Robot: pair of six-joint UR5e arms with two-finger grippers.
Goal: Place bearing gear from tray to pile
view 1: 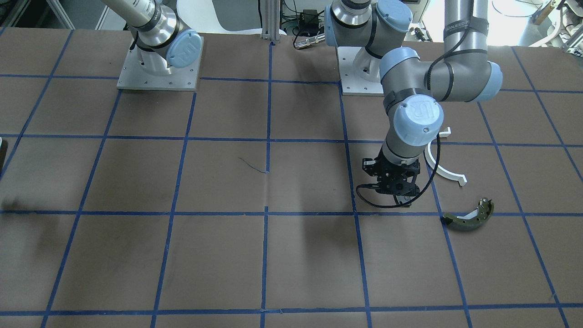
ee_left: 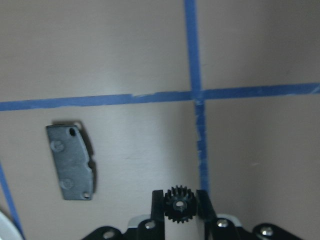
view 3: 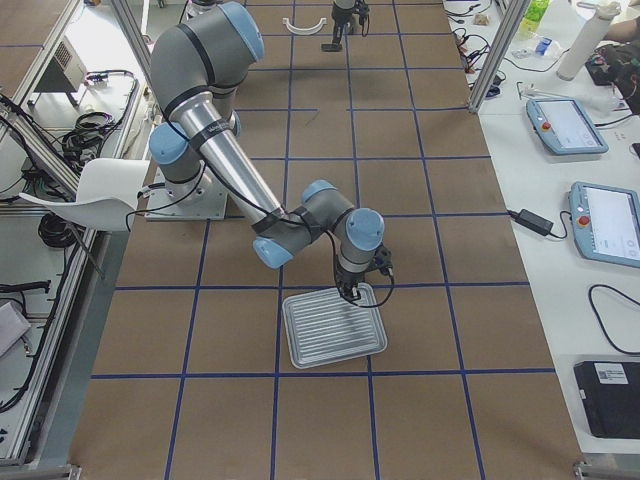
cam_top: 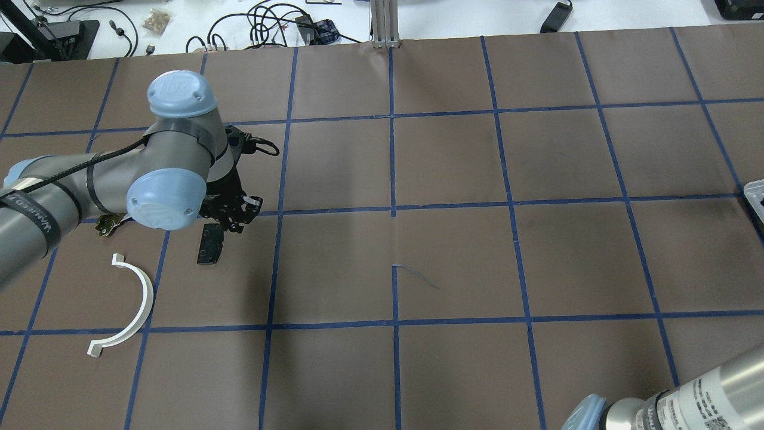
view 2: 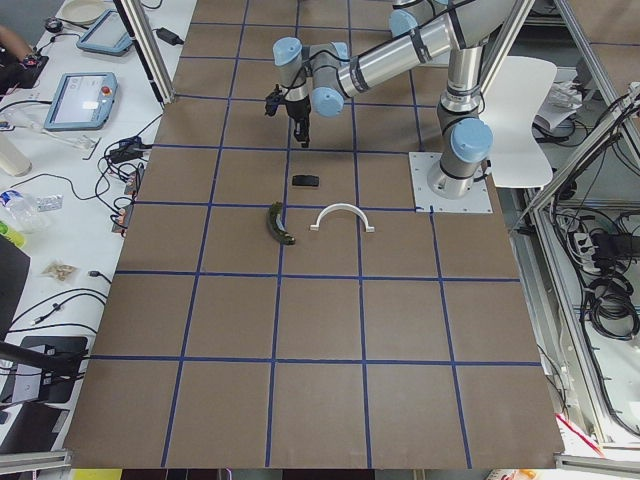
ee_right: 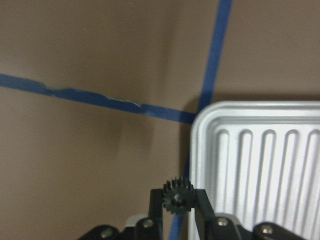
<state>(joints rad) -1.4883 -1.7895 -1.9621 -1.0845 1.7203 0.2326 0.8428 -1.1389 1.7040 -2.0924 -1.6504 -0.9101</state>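
In the left wrist view my left gripper (ee_left: 178,205) is shut on a small black bearing gear (ee_left: 178,202) and holds it above the table, beside the flat black pad (ee_left: 72,162) of the pile. From overhead the left gripper (cam_top: 230,216) hangs just past the pad (cam_top: 210,243), with the white half-ring (cam_top: 128,304) and the olive brake shoe (view 1: 469,216) nearby. My right gripper (ee_right: 178,199) is shut on a second black gear (ee_right: 178,196), above a corner of the ribbed metal tray (ee_right: 260,165).
The tray (view 3: 333,328) lies at the table's right end under the right arm; only its edge (cam_top: 755,200) shows from overhead. Blue tape lines grid the brown table. Both arm bases (view 1: 157,68) stand at the robot's side.
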